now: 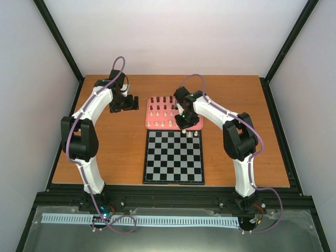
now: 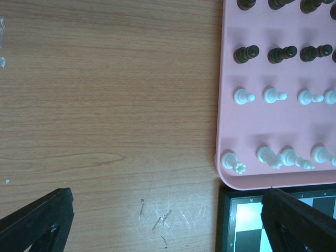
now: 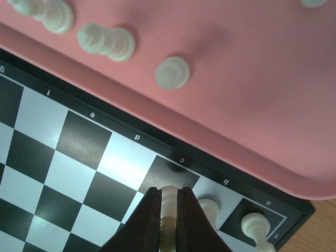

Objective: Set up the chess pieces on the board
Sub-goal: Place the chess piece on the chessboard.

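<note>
R gripper (image 3: 168, 203) tight on white piece (image 3: 169, 190), board (image 3: 79, 173) far row, maybe c-file; L gripper (image 2: 167, 207) wide apart.

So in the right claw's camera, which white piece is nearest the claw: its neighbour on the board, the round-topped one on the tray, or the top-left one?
1. Neighbour piece, on the board right beside the right claw.
2. Round-topped piece, on the pink tray, just past the board's edge.
3. Top-left piece, far along the tray.

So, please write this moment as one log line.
right end effector: shut on white piece, over board | left end effector: open, above table | board: two white pieces standing
</note>
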{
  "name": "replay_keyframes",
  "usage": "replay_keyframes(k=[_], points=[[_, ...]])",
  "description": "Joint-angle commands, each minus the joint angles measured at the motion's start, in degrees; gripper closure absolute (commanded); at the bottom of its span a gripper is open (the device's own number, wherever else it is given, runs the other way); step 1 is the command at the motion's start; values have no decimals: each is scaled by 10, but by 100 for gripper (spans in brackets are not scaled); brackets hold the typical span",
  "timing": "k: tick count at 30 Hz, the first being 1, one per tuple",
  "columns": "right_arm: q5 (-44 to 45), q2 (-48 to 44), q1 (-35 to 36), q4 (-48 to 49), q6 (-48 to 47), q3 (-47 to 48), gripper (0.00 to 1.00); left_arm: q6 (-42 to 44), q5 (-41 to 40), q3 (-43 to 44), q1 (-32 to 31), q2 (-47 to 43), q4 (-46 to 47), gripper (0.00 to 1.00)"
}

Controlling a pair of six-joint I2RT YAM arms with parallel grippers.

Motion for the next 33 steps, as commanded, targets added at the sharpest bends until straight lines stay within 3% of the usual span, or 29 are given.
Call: replay_keyframes(k=[1, 33], points=[[-3, -19, 9, 6, -5, -14, 97, -3, 6, 3, 1, -8, 1, 0], [17, 21, 17, 25, -8, -12, 97, -3, 6, 0, 0, -13, 1, 0]])
